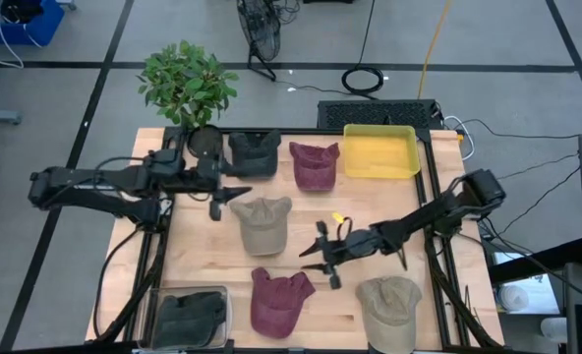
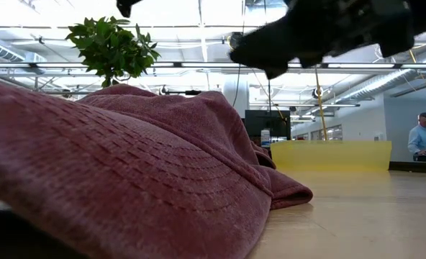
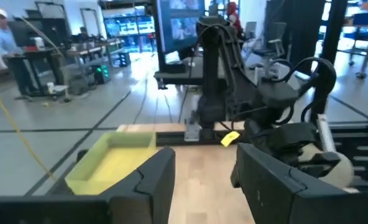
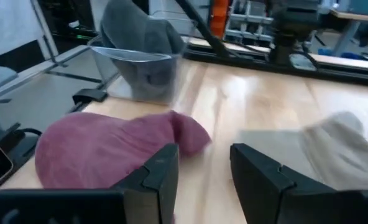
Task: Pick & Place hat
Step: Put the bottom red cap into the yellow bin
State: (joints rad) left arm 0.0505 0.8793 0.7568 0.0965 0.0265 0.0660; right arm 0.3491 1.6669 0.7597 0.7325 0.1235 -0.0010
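The right gripper (image 1: pixel 322 258) is hovering low over the table (image 1: pixel 203 261), its arm reaching in from the right edge, fingers (image 4: pixel 162 174) spread and holding nothing. Just in front of it the maroon hat (image 1: pixel 276 300) is lying at the near edge, brim pointing away from the gripper; its long axis is running near to far. A tan hat (image 1: pixel 387 310) is lying beside it, and a clear bin (image 1: pixel 155 313) is holding a grey hat (image 1: pixel 191 315).

Farther on, the left gripper (image 1: pixel 234 197) is hanging level beside another tan hat (image 1: pixel 261 224), fingers (image 3: pixel 148 180) apart and empty. Behind are sitting a dark hat (image 1: pixel 254 152), a second maroon hat (image 1: pixel 314 164), a yellow tray (image 1: pixel 379 150) and a plant (image 1: pixel 186 84). The floor beyond is grey.
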